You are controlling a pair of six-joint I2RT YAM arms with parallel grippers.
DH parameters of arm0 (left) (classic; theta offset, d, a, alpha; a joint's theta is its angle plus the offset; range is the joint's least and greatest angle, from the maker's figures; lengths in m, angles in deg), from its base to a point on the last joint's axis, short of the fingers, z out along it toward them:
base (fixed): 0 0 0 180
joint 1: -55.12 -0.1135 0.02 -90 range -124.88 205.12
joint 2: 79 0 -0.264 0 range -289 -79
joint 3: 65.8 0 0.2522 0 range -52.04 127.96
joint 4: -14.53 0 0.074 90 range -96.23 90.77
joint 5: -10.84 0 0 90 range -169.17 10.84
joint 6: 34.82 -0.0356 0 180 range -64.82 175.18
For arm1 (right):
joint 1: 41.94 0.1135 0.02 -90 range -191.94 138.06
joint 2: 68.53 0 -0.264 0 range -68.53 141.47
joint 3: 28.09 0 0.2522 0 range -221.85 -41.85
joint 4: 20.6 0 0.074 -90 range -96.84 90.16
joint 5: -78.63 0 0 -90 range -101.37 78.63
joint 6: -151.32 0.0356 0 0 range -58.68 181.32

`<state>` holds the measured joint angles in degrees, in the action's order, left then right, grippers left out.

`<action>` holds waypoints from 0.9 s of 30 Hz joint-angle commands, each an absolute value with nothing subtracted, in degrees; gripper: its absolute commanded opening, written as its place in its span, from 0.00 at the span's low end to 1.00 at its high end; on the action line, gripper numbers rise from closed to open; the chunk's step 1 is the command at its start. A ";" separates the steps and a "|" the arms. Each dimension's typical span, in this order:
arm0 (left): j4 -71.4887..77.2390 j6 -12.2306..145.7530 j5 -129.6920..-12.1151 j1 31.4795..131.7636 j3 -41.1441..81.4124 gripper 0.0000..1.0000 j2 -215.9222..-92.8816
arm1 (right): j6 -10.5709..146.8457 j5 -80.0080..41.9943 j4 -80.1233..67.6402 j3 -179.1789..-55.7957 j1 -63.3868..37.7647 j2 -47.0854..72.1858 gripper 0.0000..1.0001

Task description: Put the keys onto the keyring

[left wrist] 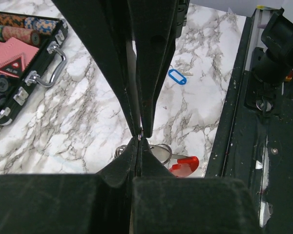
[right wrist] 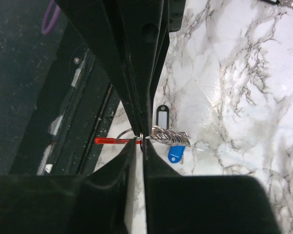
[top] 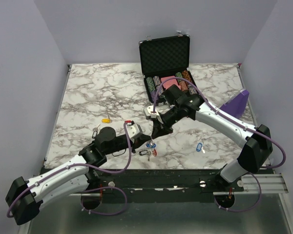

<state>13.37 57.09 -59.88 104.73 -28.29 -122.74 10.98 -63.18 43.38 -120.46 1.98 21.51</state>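
Some keys [right wrist: 172, 137] bunched at keyring [right wrist: 112, 141] | left gripper [left wrist: 139, 135] closed tight | right gripper [right wrist: 141, 138]: cannot be told | keyring may be dropped if tugged apart

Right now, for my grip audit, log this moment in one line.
left gripper: shut, hold unclear | right gripper: at keyring, open or shut cannot be told | keys: bunched beside keyring | blue-tagged key: loose on table
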 commanded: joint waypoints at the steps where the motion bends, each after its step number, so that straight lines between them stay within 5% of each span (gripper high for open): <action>1: 16.23 58.43 -61.05 104.69 -31.11 0.00 -117.59 | 12.89 -66.91 42.21 -121.75 2.27 22.08 0.22; 9: 22.21 62.03 -62.29 103.90 -37.00 0.00 -110.03 | 15.97 -69.19 39.40 -120.69 1.92 22.00 0.48; 27: 35.39 68.89 -64.84 103.11 -43.86 0.00 -107.30 | 18.26 -76.93 34.74 -117.35 1.92 23.14 0.41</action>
